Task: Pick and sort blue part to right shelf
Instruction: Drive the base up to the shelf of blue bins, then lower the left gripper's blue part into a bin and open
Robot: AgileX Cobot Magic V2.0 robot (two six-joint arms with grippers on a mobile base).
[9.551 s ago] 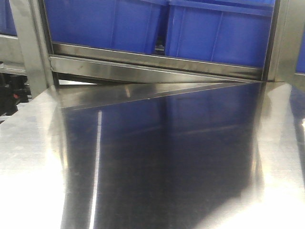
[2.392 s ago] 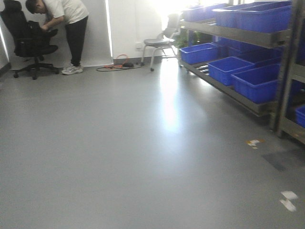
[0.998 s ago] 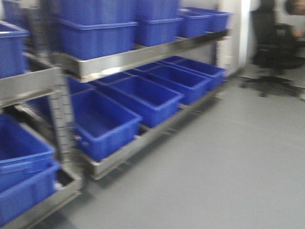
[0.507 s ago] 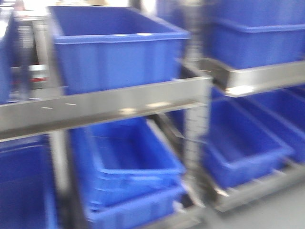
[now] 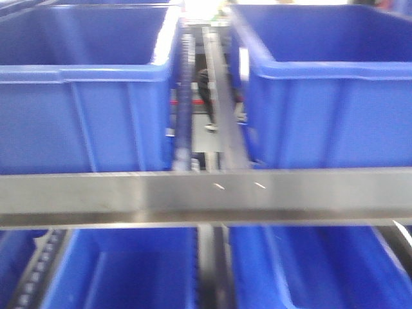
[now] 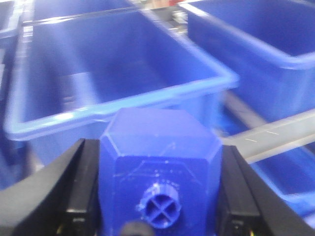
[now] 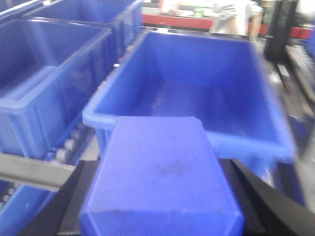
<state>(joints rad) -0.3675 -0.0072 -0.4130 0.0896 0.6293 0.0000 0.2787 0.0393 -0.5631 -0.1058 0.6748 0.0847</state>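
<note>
As far as I can judge, both pick-ups are done. My left gripper (image 6: 157,191) is clamped on a blue faceted plastic part with a cross-slotted stud (image 6: 160,142), with black fingers (image 6: 81,187) pressed against its flanks. My right gripper (image 7: 160,201) grasps a blue flat-topped plastic block (image 7: 160,167) the same way. Neither piece is in a bin yet, so the sorting itself is what remains.

I face the right shelf (image 5: 206,196), a steel rack whose brushed metal front rail (image 5: 322,193) crosses the front view. Above it sit two large blue plastic tote bins, one at ten o'clock (image 5: 84,116) and one at two o'clock (image 5: 328,109). Roller tracks (image 5: 215,96) run between them at twelve. In each wrist view an open tote lies at twelve o'clock beyond the held piece. I judge that a reach forward and a release are all that is left.

Every view is blurred. My fingertips are cut off at six o'clock in both wrist views, and the front view shows neither arm. There the upper totes' floors hide behind their front walls, and the lower totes are cropped. I cannot tell which tote is meant for which piece.
</note>
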